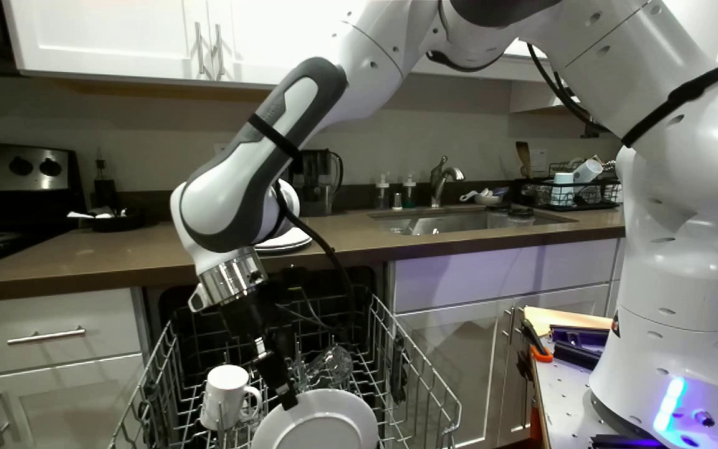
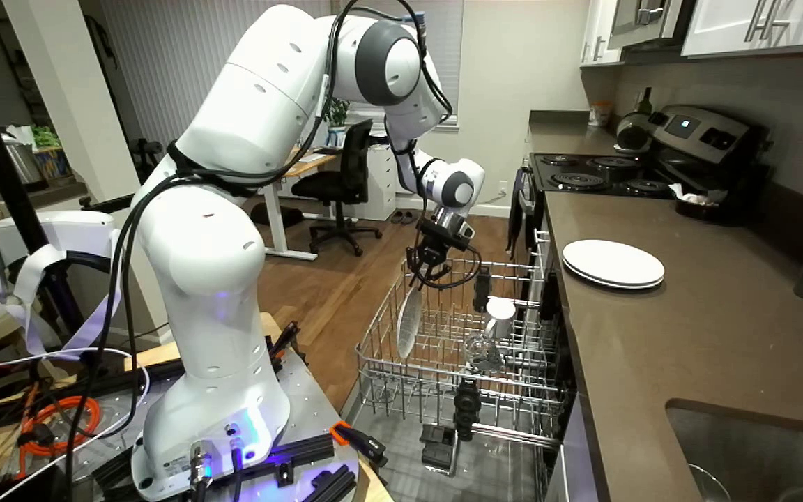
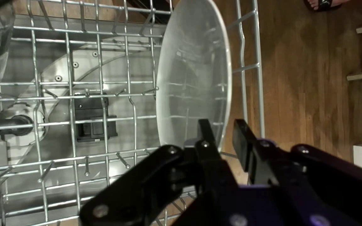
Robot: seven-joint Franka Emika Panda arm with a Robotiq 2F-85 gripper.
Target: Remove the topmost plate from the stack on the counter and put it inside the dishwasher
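Note:
A white plate stands on edge in the dishwasher's pulled-out upper rack. It also shows edge-on in an exterior view and in the wrist view. My gripper is at the plate's rim. Its fingers are apart; the rim passes between them, with a visible gap to the right finger. In both exterior views the gripper points down at the plate's upper edge. The stack of a few white plates lies on the brown counter; the arm partly hides it in an exterior view.
A white mug and a clear glass sit in the rack near the gripper. The rack has upright tines and wire side walls. The counter edge runs beside the rack. A sink and stove flank the counter.

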